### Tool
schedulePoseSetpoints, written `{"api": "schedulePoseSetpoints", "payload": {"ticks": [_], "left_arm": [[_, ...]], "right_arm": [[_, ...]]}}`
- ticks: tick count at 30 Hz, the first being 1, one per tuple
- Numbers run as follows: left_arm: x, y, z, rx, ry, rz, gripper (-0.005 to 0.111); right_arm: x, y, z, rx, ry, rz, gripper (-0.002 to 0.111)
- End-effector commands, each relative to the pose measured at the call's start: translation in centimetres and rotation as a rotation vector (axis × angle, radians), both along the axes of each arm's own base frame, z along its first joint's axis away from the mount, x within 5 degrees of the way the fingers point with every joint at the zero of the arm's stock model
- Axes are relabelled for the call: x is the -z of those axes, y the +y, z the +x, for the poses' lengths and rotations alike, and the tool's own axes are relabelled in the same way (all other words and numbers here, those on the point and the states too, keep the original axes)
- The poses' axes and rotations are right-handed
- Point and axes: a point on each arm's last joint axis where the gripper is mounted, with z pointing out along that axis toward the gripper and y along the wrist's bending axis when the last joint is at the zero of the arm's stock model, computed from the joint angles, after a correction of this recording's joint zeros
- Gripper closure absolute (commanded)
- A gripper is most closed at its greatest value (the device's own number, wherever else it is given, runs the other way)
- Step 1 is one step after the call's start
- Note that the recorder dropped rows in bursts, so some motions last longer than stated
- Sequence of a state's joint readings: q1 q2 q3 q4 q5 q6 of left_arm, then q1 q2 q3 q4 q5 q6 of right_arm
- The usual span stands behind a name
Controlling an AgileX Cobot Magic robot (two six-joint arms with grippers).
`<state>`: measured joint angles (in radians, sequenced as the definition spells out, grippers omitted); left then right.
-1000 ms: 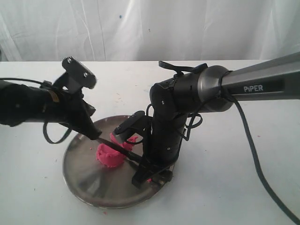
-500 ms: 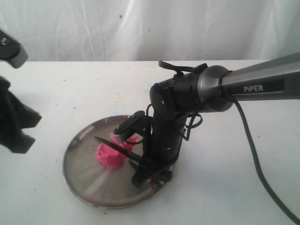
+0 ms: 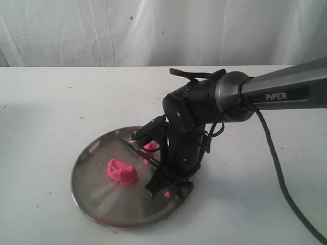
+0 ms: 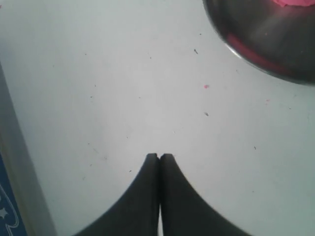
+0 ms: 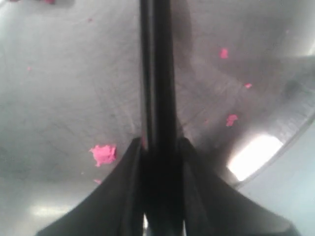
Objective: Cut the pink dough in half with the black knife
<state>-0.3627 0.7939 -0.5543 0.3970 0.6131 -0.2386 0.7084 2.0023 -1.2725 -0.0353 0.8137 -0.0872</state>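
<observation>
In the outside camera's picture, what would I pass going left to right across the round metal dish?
Bare steel plate rim → rounded bright pink dough lump → black knife blade → right gripper clamping the knife.

On bench (image 3: 46,117): plate (image 3: 97,199). On plate: dough (image 3: 122,171) left of centre, second chunk (image 3: 150,147) behind right, knife (image 3: 140,150) between them, in right end effector (image 5: 160,147).

A grey metallic tubular arm (image 3: 286,92) bears white "PiPER" lettering; its glossy black jointed wrist housing (image 3: 186,127) trails a black cable (image 3: 273,163). Matte black tapered fingers (image 4: 147,196) show elsewhere.
</observation>
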Motion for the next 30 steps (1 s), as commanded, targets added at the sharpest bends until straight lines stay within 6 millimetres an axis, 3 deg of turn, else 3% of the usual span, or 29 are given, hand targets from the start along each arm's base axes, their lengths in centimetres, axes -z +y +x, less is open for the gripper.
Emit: {"api": "schedulePoseSetpoints", "payload": {"ticks": [1, 7, 13, 21, 27, 29, 30], "left_arm": [[1.1, 0.0, -0.2, 0.009, -0.031, -0.017, 0.107], [0.9, -0.2, 0.0, 0.021, -0.063, -0.033, 0.107], [0.9, -0.2, 0.1, 0.023, -0.068, -0.03, 0.107], [0.9, -0.2, 0.1, 0.023, -0.068, -0.03, 0.107], [0.9, -0.2, 0.1, 0.024, -0.071, -0.031, 0.107], [0.7, -0.4, 0.2, 0.031, -0.091, -0.052, 0.107], [0.6, -0.7, 0.3, 0.034, -0.112, -0.092, 0.107]], "right_arm": [[-0.2, -0.5, 0.2, 0.047, -0.027, -0.041, 0.108], [-0.3, 0.0, -0.3, -0.033, 0.012, -0.012, 0.108], [-0.4, 0.9, -2.6, -0.272, 0.195, 0.048, 0.108], [-0.7, 1.4, -2.3, -0.191, 0.18, 0.099, 0.108], [-4.8, 1.2, -1.7, -0.162, 0.052, 0.158, 0.108], [-7.0, -0.1, -1.2, -0.135, -0.044, 0.122, 0.108], [-8.4, -1.7, -0.6, -0.057, -0.129, 0.072, 0.108]]}}
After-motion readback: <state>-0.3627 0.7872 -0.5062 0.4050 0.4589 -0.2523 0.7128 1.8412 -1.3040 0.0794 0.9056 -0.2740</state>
